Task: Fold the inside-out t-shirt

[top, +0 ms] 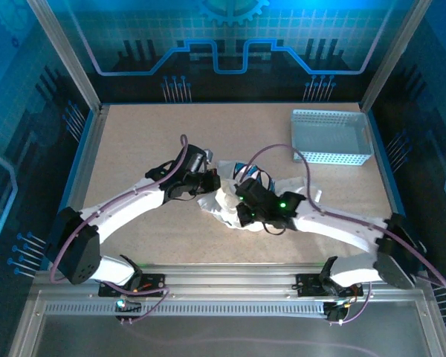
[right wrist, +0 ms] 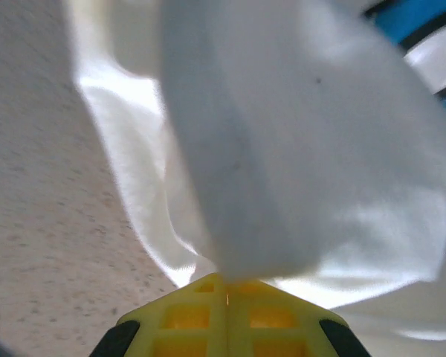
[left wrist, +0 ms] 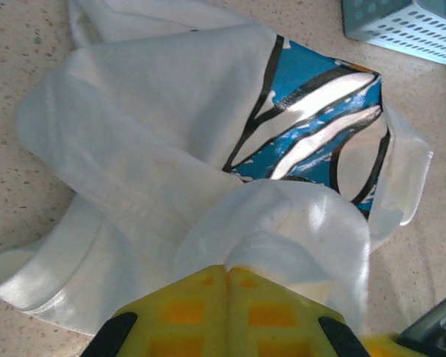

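Speckled surface (top: 134, 149) held a crumpled t-shirt (left wrist: 156, 111), left end effector (left wrist: 227, 269) and right end effector (right wrist: 225, 277) each pinched its cloth, basket (top: 334, 158) stood well apart.

Bunched in a soft heap on the tabletop (left wrist: 15, 44) — white t-shirt (left wrist: 134, 126), blue-and-black print showing between folds, one fold drawn up.

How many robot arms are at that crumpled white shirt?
2. The left arm reaches in from the left, the right arm from the right; both meet at the t-shirt. None seems hidden.
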You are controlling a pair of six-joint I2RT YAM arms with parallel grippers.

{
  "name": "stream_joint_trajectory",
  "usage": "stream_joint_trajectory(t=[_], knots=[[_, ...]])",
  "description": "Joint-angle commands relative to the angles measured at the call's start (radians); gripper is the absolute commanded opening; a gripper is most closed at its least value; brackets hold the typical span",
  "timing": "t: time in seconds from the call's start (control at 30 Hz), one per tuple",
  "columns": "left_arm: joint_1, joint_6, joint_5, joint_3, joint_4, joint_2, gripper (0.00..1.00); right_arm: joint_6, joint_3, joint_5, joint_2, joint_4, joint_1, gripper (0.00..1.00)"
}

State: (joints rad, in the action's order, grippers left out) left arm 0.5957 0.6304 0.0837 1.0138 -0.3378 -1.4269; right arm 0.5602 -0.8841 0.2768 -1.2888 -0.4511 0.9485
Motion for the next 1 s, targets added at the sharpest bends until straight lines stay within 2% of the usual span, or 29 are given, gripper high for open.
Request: stream_joint_trajectory(t=[0.0,0.17,0.37,0.5,0.63,0.77,0.8,0.83,0.97], knots=[[-0.002,0.012,-0.042,0.06,-0.037,-0.023,0.0,-0.035,0.05,0.007,0.091,-0.003,0.005,0.0],[-0.004,0.024,-0.036,0.091,-0.041,-0.045,0.0,-0.048,0.079,0.013,0.17,-0.004,-0.006,0.0],[-0.058,0.066,-0.043,0.144,-0.056,-0.01,0.0,-0.173,0.134,0.014,0.455,0.067,-0.018,0.0],[-0.11,0.114,-0.005,0.19,-0.021,0.018,0.0,-0.228,0.164,-0.042,0.591,0.087,-0.097,0.0],[-0.11,0.142,0.058,0.267,0.004,-0.016,0.0,-0.191,0.176,-0.139,0.602,0.116,-0.193,0.0],[-0.09,0.153,0.077,0.328,0.014,-0.058,0.0,-0.158,0.168,-0.161,0.57,0.122,-0.256,0.0],[-0.082,0.145,0.076,0.349,0.007,-0.075,0.0,-0.162,0.171,-0.186,0.551,0.128,-0.268,0.02],[-0.073,0.141,0.075,0.365,0.002,-0.093,0.0,-0.159,0.177,-0.191,0.529,0.133,-0.271,0.14],[-0.04,0.121,0.082,0.424,-0.025,-0.174,0.0,-0.118,0.192,-0.191,0.412,0.145,-0.281,0.47]])
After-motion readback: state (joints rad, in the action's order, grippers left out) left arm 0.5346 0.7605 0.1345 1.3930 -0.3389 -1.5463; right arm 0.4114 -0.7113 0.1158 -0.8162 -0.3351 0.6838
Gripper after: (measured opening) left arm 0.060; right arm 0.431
